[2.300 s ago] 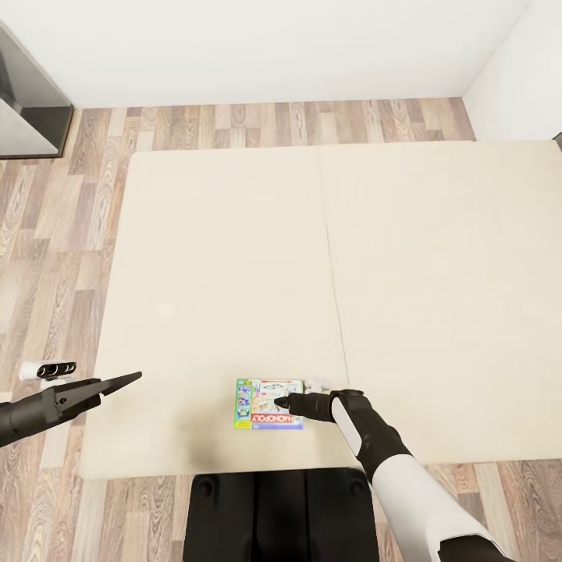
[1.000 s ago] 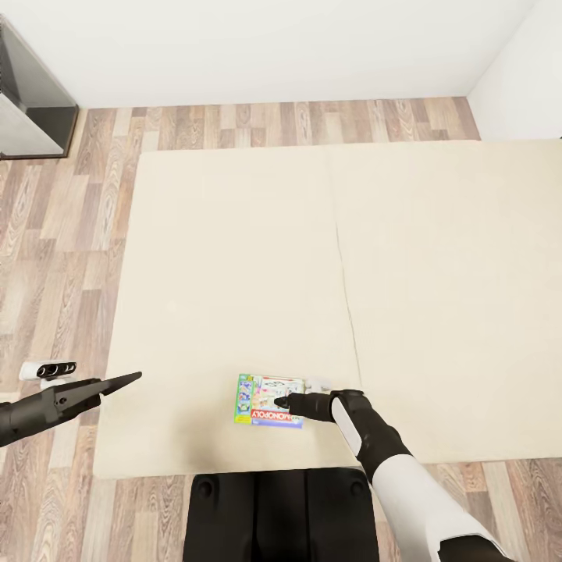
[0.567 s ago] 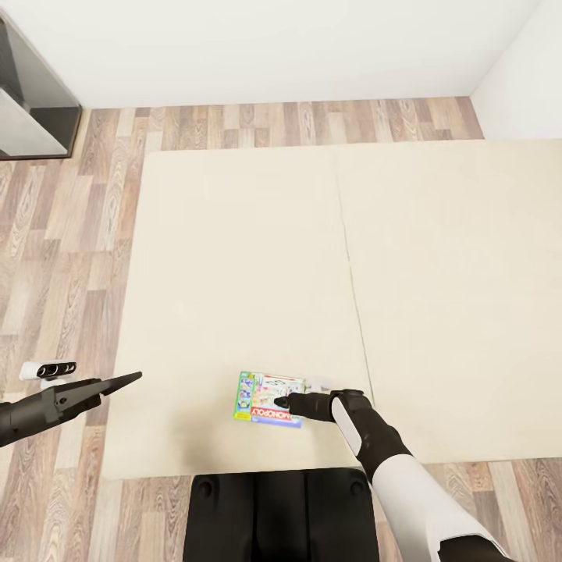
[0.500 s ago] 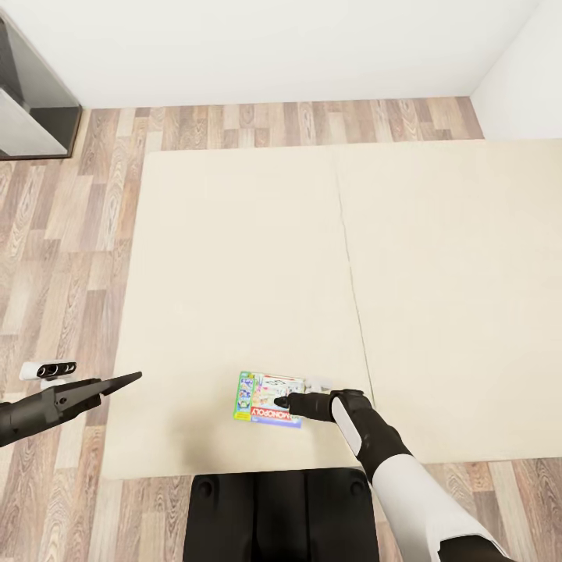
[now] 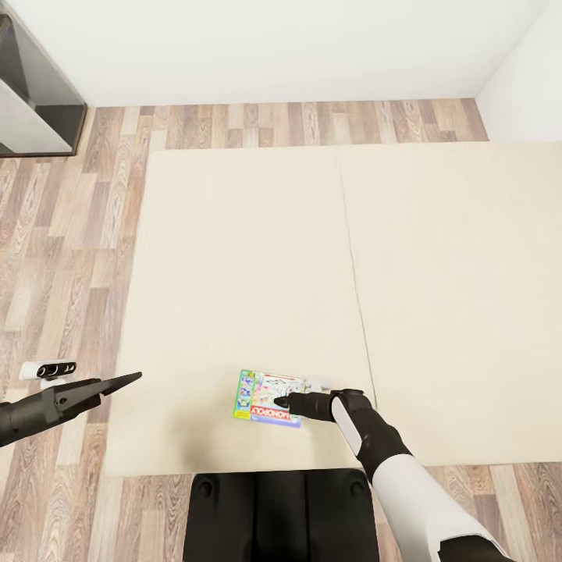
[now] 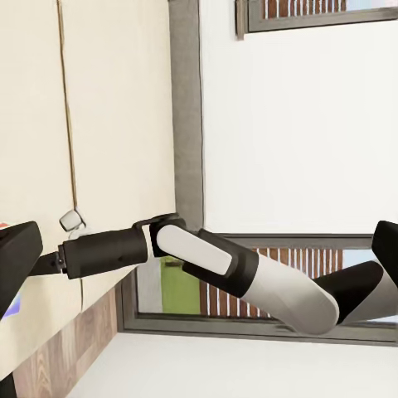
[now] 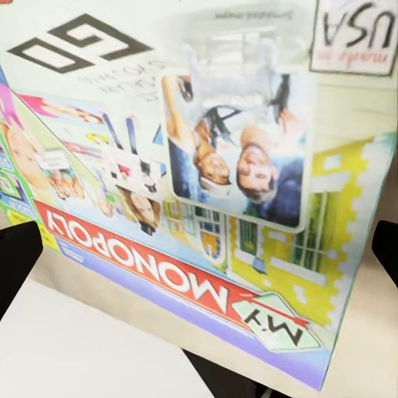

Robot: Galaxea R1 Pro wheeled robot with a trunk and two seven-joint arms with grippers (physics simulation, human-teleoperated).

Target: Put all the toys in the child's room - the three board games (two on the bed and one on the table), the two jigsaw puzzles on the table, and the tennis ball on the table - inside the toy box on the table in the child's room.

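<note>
Monopoly box flat on bed, right fingers over its middle

Monopoly box runs past the right wrist view's edges

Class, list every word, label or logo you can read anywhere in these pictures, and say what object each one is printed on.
"My MONOPOLY": red banner on the board game box, seen upside down in the right wrist view.
"GO" with an arrow: printed on the same box.
"made in USA": small label on the same box.
"MONOPOLY": on the box in the head view, by the right gripper.
A line of fine print near the box's edge is too blurred to read.
</note>
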